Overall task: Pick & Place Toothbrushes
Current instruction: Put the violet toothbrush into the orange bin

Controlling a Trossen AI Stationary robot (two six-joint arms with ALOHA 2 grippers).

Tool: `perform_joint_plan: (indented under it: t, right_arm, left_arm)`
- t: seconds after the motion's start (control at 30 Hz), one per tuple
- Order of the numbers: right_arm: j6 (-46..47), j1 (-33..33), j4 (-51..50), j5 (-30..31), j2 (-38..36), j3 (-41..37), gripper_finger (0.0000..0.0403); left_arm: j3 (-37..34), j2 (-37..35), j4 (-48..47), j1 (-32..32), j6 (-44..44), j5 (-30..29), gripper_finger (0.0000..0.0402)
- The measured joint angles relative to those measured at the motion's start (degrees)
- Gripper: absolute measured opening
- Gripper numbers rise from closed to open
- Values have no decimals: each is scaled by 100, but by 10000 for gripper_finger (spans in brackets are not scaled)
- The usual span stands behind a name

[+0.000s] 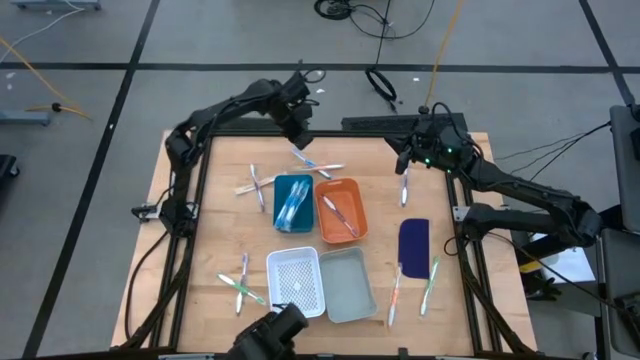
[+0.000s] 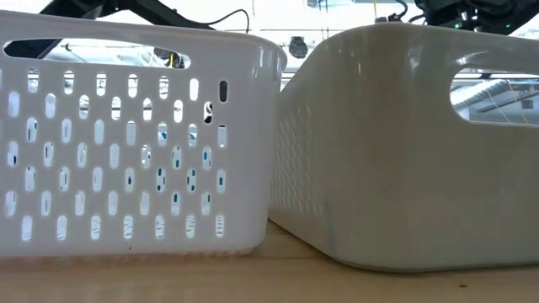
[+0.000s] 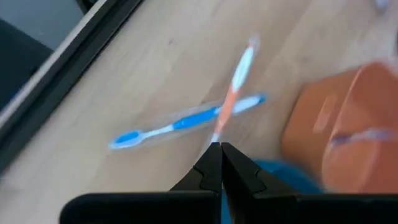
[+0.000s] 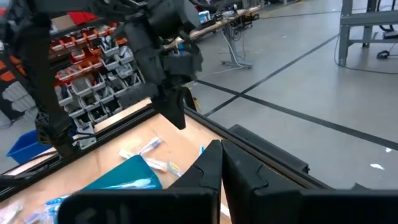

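Several whitish toothbrushes lie scattered on the wooden table. A blue one and an orange one lie crossed (image 1: 315,165) (image 3: 217,112) near the far edge. My left gripper (image 1: 299,133) (image 3: 221,149) hovers above and just beyond this pair, shut on nothing. My right gripper (image 1: 407,160) (image 4: 221,149) is shut and raised over the far right part of the table, above a single toothbrush (image 1: 404,186). More toothbrushes lie in the blue tray (image 1: 293,202) and the orange tray (image 1: 340,210). Others rest flat at the left (image 1: 255,185), near left (image 1: 240,282) and near right (image 1: 396,295) (image 1: 431,284).
A white perforated basket (image 1: 296,281) (image 2: 126,143) and a grey tray (image 1: 348,284) (image 2: 404,143) stand near the near edge and fill the low view. A dark blue flat oblong piece (image 1: 414,242) lies at the right. Black frame rails (image 1: 200,190) run along the table's sides.
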Motion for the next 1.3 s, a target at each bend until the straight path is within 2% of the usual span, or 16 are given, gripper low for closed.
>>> perform_joint_plan:
  t: [0.13,0.23,0.33,0.43,0.63,0.83,1.03,1.3]
  right_arm:
    - [0,-2,15,-156,0,0,0]
    - [0,-1,10,-267,0,0,0]
    - [0,-9,0,-323,0,0,0]
    - [0,-11,-9,-323,0,0,0]
    - [2,-11,-12,-324,2,0,0]
    - [11,-11,-14,-314,2,0,0]
    - [247,-11,-82,-308,2,0,0]
    - [349,-11,-143,-305,4,0,0]
  left_arm:
    - [470,229,-1142,70,721,-978,5]
    - [494,222,-1234,163,1533,-1679,5]
    - [461,230,-1230,291,2871,-1857,5]
    - [461,266,-1215,418,4144,-1827,5]
    - [456,334,-1084,781,5607,-1827,5]
    - [454,336,-731,1088,7804,-1827,5]
    - [454,341,-321,1264,8534,-1540,5]
    - [448,357,-422,1726,8856,-451,5]
